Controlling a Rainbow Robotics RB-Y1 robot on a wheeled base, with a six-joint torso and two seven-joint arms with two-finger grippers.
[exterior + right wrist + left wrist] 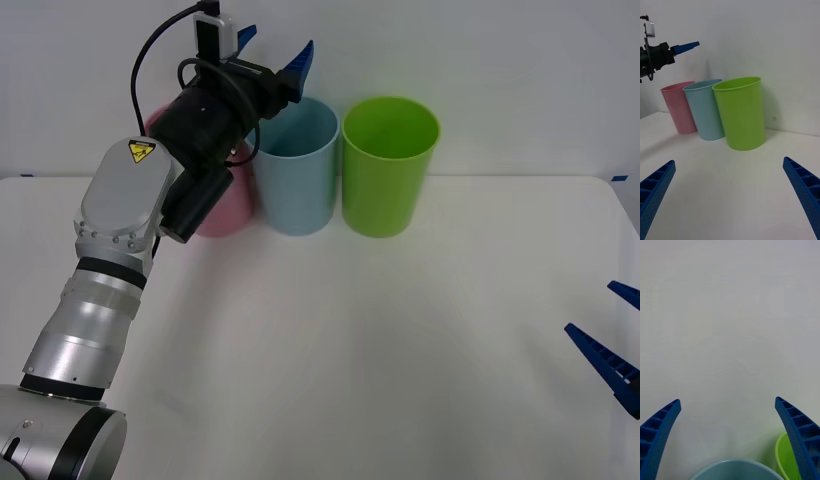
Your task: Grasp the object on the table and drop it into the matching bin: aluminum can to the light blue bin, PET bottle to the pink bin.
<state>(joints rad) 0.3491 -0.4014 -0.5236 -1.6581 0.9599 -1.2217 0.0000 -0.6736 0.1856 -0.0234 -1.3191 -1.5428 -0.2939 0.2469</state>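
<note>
Your left gripper point(272, 50) is up in the air above the light blue bin point(296, 170), fingers spread wide with nothing between them. Behind the arm on the left sits the pink bin point(225, 205), partly hidden by it, touching or just beside the light blue one. Next over is the lime green bin point(389, 165), all three lined up at the far side of the table point(350, 340). Can't tell where the can is. Far right, your right gripper point(730, 198) is up in the air, fingers spread too.
</note>
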